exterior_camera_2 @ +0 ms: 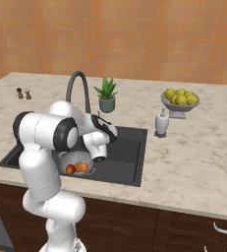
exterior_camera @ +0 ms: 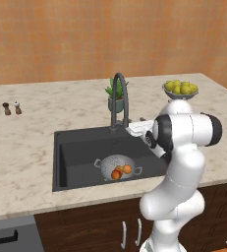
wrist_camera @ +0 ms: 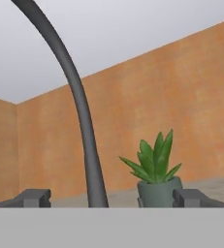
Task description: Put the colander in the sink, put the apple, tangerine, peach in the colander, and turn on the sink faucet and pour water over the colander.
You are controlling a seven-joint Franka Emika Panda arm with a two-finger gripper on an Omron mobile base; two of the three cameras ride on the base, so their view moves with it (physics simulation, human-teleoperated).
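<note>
The silver colander (exterior_camera: 110, 163) stands on the floor of the dark sink (exterior_camera: 75, 147), toward its front. In it lie a red apple (exterior_camera_2: 70, 169) and two orange fruits (exterior_camera: 127, 169); I cannot tell tangerine from peach. The dark gooseneck faucet (exterior_camera: 119, 98) rises behind the basin, and no water shows at its spout. My gripper (exterior_camera: 132, 129) hovers just right of the faucet's base, above the sink's back rim. In the hand view the faucet neck (wrist_camera: 84, 135) rises between the wide-apart fingertips (wrist_camera: 33, 197), nearer the left one; my gripper (wrist_camera: 113, 198) is open and holds nothing.
A potted green plant (exterior_camera: 116, 96) stands right behind the faucet. On the counter's right are a bowl of yellow fruit (exterior_camera: 180, 89) and a white soap dispenser (exterior_camera_2: 160, 123). Two small shakers (exterior_camera: 12, 108) sit far left. An orange wall backs the counter.
</note>
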